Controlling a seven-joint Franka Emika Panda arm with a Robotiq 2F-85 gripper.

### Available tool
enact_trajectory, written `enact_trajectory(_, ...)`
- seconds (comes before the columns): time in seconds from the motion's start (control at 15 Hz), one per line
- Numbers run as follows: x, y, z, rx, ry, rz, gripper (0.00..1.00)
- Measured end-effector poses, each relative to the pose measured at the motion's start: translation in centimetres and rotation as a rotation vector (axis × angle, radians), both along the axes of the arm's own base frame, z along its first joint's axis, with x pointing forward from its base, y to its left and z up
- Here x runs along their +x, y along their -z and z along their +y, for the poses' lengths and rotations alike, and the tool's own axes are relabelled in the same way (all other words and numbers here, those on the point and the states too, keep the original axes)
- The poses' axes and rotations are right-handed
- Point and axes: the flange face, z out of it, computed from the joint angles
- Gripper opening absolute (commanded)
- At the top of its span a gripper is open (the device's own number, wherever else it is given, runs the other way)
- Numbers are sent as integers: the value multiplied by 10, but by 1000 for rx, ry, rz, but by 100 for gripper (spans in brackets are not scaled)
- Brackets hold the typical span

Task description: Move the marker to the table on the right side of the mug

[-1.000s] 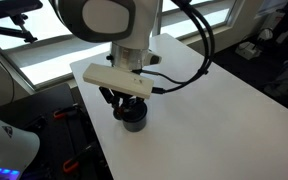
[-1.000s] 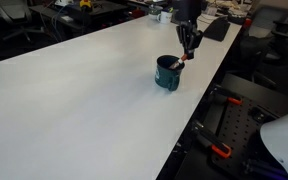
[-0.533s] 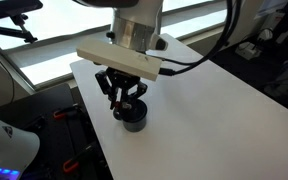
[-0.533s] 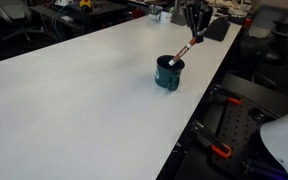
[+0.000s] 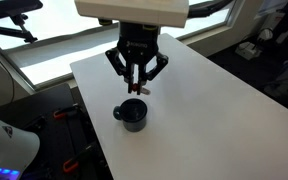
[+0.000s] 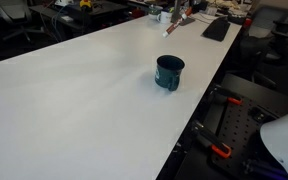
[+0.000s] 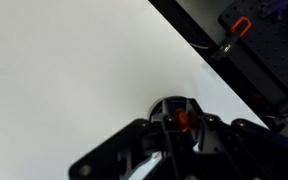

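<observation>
The dark blue-grey mug (image 5: 132, 115) stands on the white table (image 5: 214, 110) near its edge, and shows again as the mug (image 6: 169, 72) in the other exterior view. My gripper (image 5: 136, 76) hangs above the mug, shut on the marker (image 5: 137, 86), whose white end points down and is clear of the rim. The marker (image 6: 171, 28) slants below the gripper (image 6: 183, 12) at the top edge of an exterior view. In the wrist view the gripper (image 7: 180, 128) pinches the marker's orange end (image 7: 183, 119), with the mug (image 7: 163, 104) partly hidden behind the fingers.
The table edge (image 5: 89, 110) runs close beside the mug, with floor and black gear with orange clips (image 6: 219, 150) beyond it. A dark keyboard (image 6: 216, 28) lies on the far end of the table. A white robot base (image 5: 4, 145) stands off the table.
The gripper has risen from just over the mug, lifting the marker out of it. The mug has stayed in place.
</observation>
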Motion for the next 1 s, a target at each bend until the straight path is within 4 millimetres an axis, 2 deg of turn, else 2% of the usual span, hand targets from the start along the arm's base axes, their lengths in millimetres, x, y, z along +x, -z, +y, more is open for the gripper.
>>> enact_trajectory(0.27,8,1,-17,-43,-11,-63,4)
enact_trajectory(0.47,12,17,-38,-62,1,-82,4)
enact_trajectory(0.73,12,60,-65,-79,33,-61,4)
enact_trajectory(1.0,7,115,-75,-107,36,-4,4)
